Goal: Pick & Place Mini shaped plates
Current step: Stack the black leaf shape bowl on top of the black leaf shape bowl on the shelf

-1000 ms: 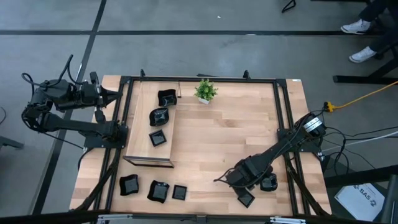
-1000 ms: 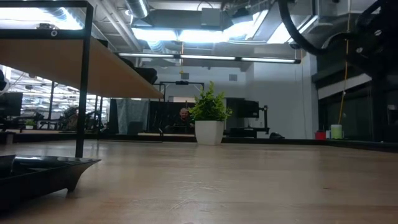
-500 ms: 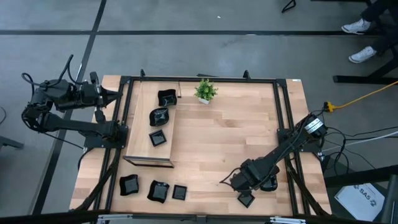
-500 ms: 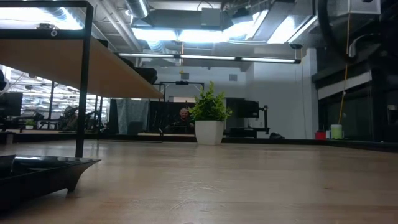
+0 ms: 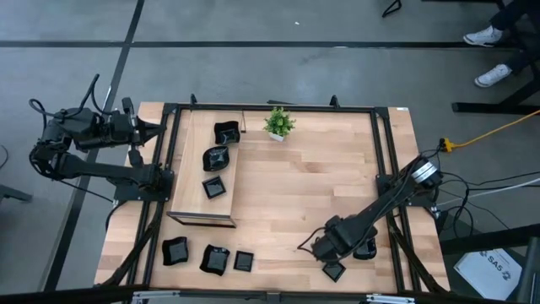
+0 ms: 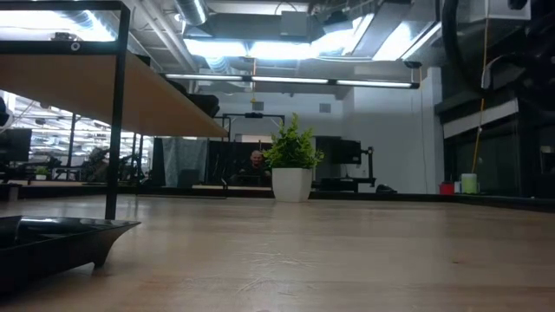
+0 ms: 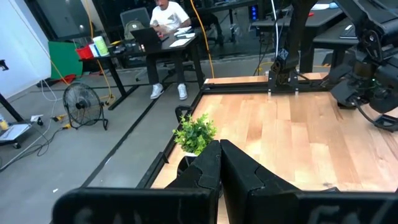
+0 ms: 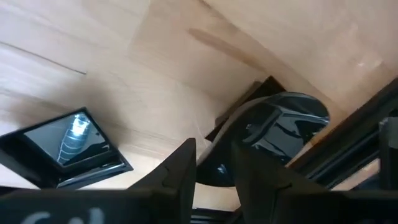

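Right wrist view has the right claw half-open and empty, hovering low over a round black plate at the bench edge, with a square plate just beside. A sloppy approach could shove it against the frame. Left claw is shut and parked off to the side.

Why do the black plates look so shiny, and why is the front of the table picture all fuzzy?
In the right wrist view, the square plate and the rounded plate mirror the lamps as white streaks. In the low view, the near tabletop is blurred, and the ceiling lights glare bright white. In the high view, light is even, with soft shadows.
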